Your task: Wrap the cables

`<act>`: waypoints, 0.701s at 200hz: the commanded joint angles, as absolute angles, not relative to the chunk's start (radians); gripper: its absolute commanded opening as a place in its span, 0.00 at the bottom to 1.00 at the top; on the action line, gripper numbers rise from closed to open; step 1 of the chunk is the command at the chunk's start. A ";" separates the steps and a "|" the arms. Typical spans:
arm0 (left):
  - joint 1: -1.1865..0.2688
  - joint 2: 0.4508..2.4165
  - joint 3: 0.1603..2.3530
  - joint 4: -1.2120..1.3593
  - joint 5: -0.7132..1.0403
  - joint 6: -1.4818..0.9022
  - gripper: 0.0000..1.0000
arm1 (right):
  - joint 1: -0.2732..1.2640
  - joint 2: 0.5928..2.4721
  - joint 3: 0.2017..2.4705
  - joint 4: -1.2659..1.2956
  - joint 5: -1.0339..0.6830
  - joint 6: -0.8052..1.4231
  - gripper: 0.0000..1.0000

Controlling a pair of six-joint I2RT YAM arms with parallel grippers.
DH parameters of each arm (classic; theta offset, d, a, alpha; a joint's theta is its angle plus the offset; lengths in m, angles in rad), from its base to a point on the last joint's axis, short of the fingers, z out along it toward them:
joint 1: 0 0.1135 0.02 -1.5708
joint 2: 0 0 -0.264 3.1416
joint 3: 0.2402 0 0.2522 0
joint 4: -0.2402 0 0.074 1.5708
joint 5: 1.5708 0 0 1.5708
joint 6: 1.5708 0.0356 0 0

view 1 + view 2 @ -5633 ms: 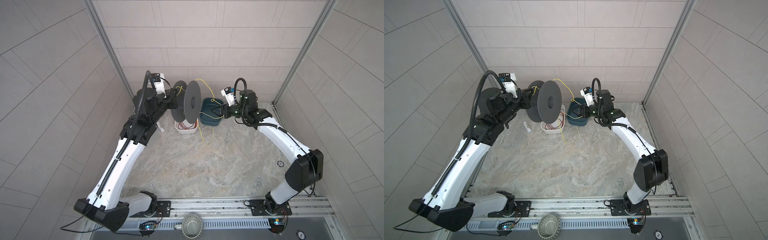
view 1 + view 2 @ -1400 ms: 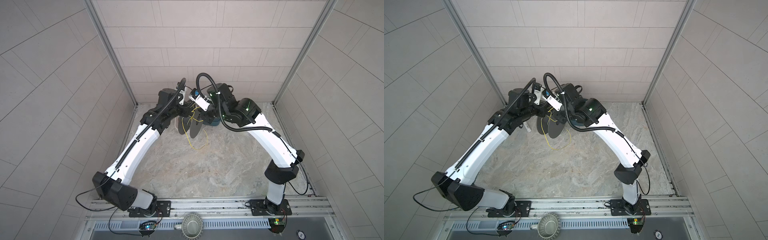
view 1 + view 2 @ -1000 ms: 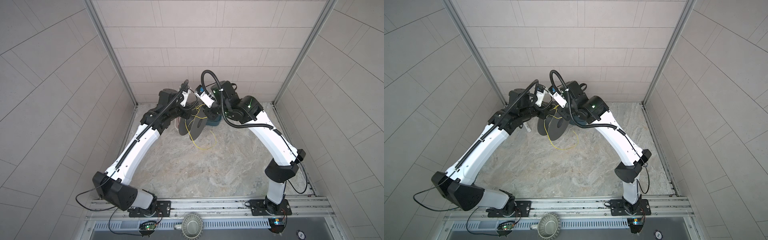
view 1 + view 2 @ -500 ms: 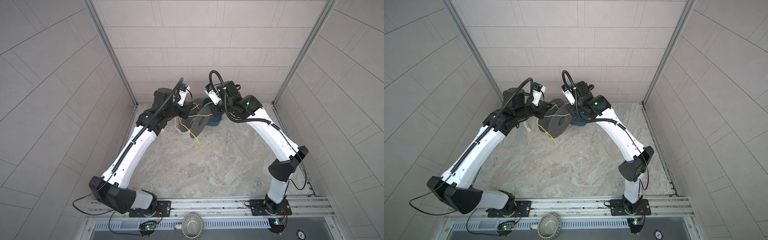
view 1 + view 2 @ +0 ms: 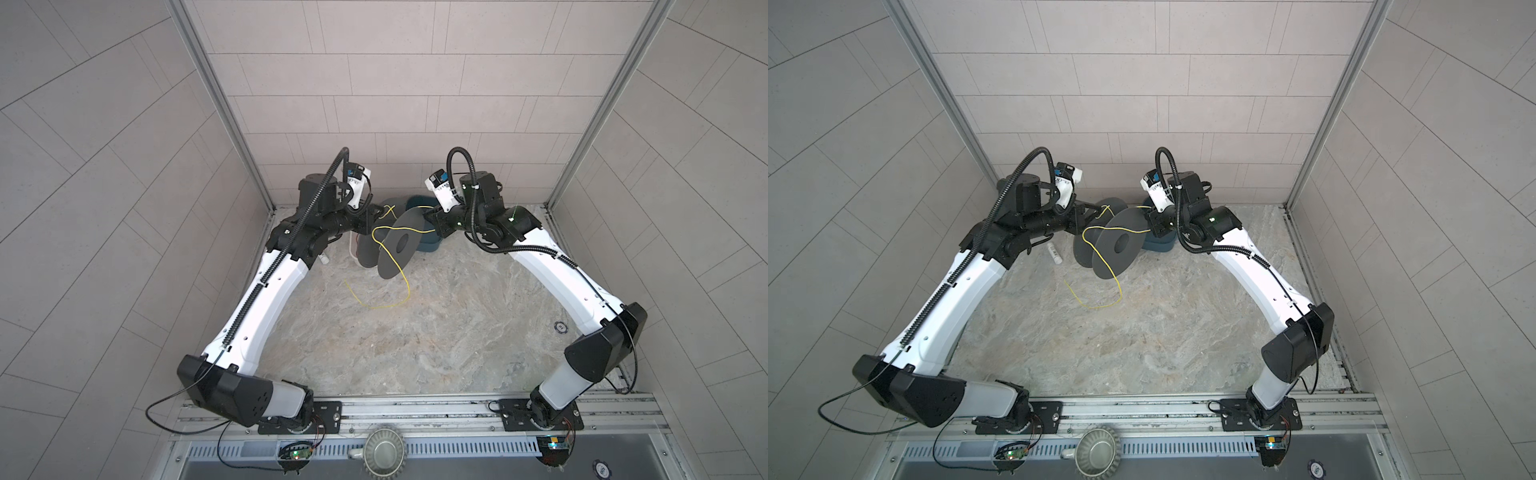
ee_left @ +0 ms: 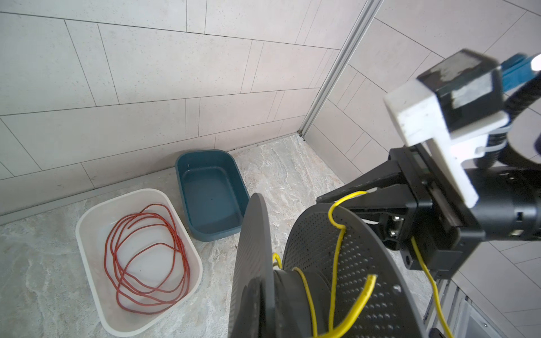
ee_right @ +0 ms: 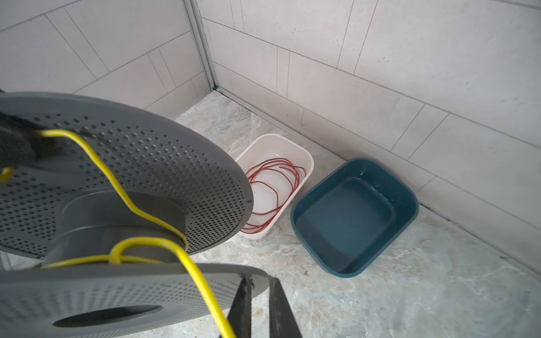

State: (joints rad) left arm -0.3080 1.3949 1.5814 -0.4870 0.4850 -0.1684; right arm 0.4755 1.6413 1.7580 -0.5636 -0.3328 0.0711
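Now that your right gripper is close beside the reel (image 5: 390,266), in both top views the left gripper (image 5: 374,212) (image 5: 1089,209) is staying clamped tight on its rim, while the yellow wire (image 5: 409,286) is trailing in a loose loop onto the tabletop (image 5: 415,353). In the left wrist view the wire is hooking over the rim beside the right gripper (image 6: 345,202). In the right wrist view its fingers (image 7: 243,310) are slightly apart, wire held between them near their base: likely drawing it out from the reel.
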 commanded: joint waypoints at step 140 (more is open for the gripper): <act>-0.214 1.322 1.635 -0.416 0.379 -0.246 0.00 | 0.271 1.655 1.725 -0.687 -0.670 0.282 0.47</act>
State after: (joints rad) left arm -0.2836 1.3819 1.5818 -0.5049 0.5137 -0.2070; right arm 0.3481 1.6436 1.7145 -0.5358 -0.6846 0.2668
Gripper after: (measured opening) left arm 0.076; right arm 0.477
